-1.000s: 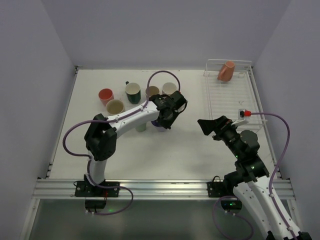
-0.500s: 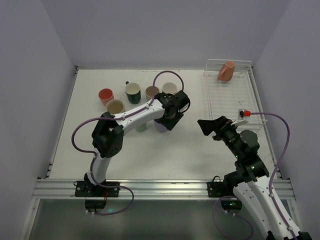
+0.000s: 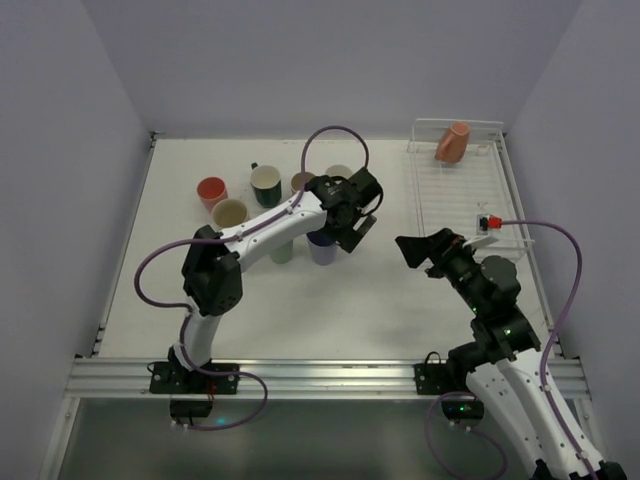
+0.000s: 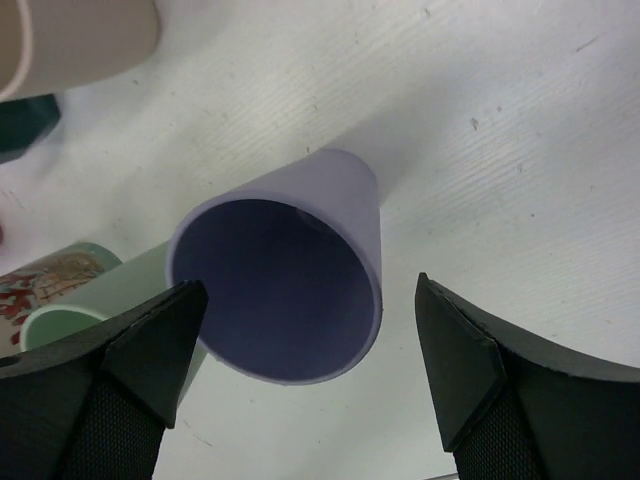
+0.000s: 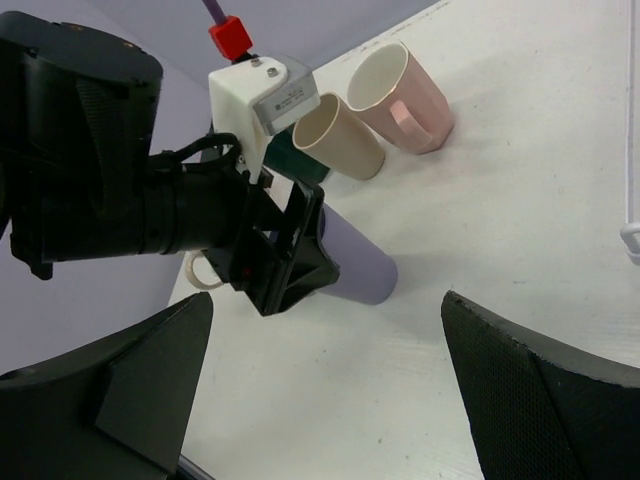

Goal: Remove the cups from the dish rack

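left gripper [image 4: 308,300] — jaws spread wide, gripping nothing. The lavender cup [image 4: 300,270] stands upright between the fingers, mouth up, on the table [image 3: 380,300]. There is a clear gap on one side. The other finger sits right at the rim, and I can't tell if it touches. The cup is a smooth, matte, tapered tumbler, wider at the rim, with no handle.

The light green cup [image 4: 135,285] is just beside it, also upright and a similar plain tumbler shape.

right gripper [image 3: 418,250] — jaws also wide apart and empty. It hovers over bare table between the cup group and the dish rack [image 3: 455,195], clear of every cup.

Cup count is eight.
- Seven are on the table: lavender, light green, red cup [image 3: 211,189], cream cup [image 3: 229,212], dark green cup [image 3: 266,185], tan cup [image 3: 303,182] and pink cup [image 5: 400,95].
- All the ones I can see into are mouth up.
- Dark green and pink are mugs with handles. Tan is a plain tumbler.
- In the top view the pink one is partly hidden behind the left arm.
- One is in the rack: the salmon cup [image 3: 452,142], tilted, at the middle of the far end by the clear end wall.

There is one rack, rectangular, a white wire grid with low clear sides. Apart from the salmon cup its grid is bare. The table top is white and matte, lightly scuffed.
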